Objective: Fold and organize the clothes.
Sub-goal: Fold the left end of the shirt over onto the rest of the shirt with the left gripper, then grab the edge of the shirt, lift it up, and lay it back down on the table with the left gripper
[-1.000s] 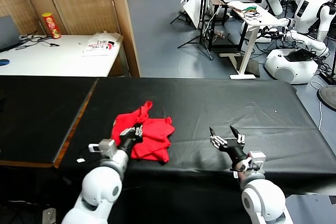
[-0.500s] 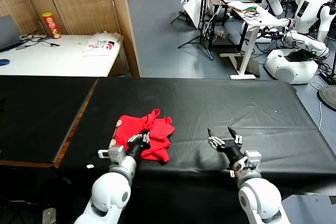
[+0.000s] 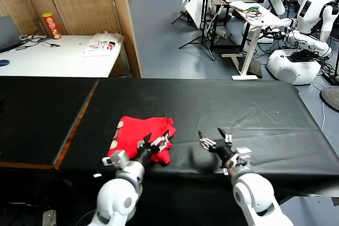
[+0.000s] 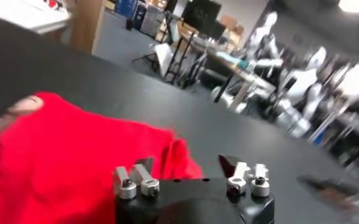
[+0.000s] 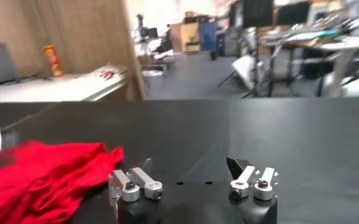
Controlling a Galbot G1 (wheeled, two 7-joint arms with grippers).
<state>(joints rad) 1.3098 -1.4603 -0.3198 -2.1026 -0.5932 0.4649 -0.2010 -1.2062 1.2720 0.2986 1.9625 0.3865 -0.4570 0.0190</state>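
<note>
Shirt (image 3: 139, 135) lies bunched on my black table (image 3: 254, 109) (red, near edge); left gripper (image 3: 157, 143) hovers over it, jaws wide, holding nothing; right gripper (image 3: 214, 139) alongside, jaws wide.

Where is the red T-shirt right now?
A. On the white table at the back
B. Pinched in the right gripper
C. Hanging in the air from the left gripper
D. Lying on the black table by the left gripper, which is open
D: the red T-shirt lies bunched on the black table, with the left gripper open at its near edge and the right gripper apart from it.
</note>
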